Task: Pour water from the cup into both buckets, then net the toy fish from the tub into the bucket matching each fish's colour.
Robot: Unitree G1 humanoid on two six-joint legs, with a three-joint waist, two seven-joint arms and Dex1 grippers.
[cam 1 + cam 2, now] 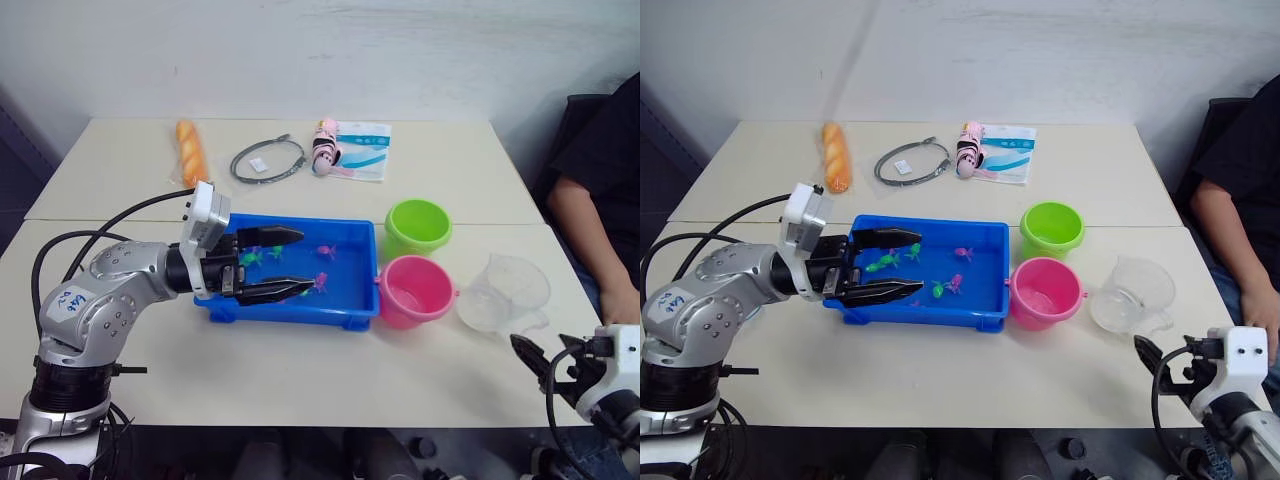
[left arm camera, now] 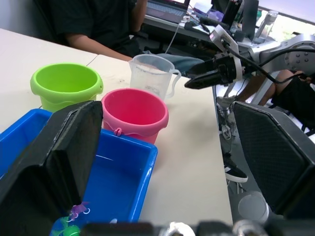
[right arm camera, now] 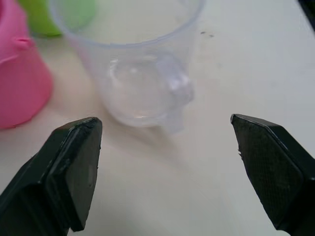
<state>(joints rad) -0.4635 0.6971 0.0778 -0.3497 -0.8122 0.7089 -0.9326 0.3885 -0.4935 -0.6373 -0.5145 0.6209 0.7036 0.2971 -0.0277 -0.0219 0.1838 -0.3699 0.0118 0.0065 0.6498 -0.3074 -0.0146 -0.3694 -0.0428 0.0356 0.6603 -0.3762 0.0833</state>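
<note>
Over the tub (image 1: 352,262), left fingers (image 1: 283,236) spread, empty — right fingers (image 3: 74,162) parted, short of cup (image 3: 142,73).

Small green and pink toy fish (image 1: 322,282) lie in the blue tub (image 1: 355,262), beside upright green bucket (image 1: 417,226), pink bucket (image 1: 415,291) and clear cup (image 1: 503,293).

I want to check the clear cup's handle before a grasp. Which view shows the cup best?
The right wrist view: the cup stands close ahead of the open right gripper, handle facing it. Both eye views show it whole but small, beside the pink bucket. The left wrist view shows it farther off, behind that bucket.
</note>
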